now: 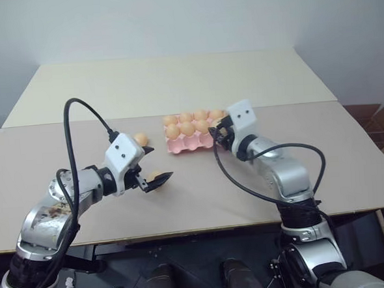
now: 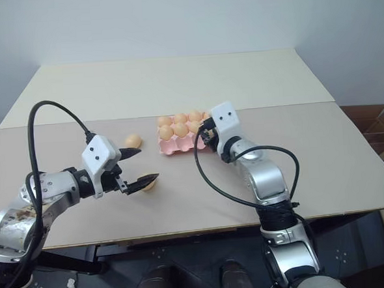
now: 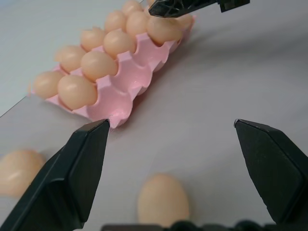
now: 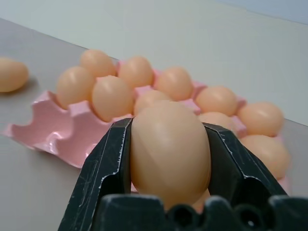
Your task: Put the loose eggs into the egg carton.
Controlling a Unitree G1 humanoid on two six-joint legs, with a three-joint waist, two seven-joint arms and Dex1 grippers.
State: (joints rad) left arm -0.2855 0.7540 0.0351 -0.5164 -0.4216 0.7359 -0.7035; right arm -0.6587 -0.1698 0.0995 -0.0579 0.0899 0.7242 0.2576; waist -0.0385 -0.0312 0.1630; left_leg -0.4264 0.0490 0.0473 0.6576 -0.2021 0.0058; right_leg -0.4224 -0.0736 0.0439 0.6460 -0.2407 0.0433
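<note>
Right wrist view first: an egg (image 4: 169, 153) is clamped upright between the two black fingers (image 4: 107, 166) of the right gripper (image 1: 215, 133), long axis standing along the fingers, and the pink egg carton (image 4: 45, 130) lies straight ahead of it, just beyond the fingertips. From the head views the gripper is seen at the carton's near right corner, hovering over it rather than resting on it. The far rows are seen filled; the empty cups (image 3: 126, 84) are found along the carton's near edge (how many exactly cannot be told), so a short reach to the robot's left over that edge is what the drop is judged to need.

Over to the left gripper (image 1: 156, 177): its jaws are spread wide and nothing is held. A loose egg (image 3: 162, 199) lies on the table (image 1: 182, 190) between its fingers, apparently untouched. Another loose egg (image 1: 141, 139) is seen further back on the table, between this gripper and the carton's left end, nearer the left arm.
</note>
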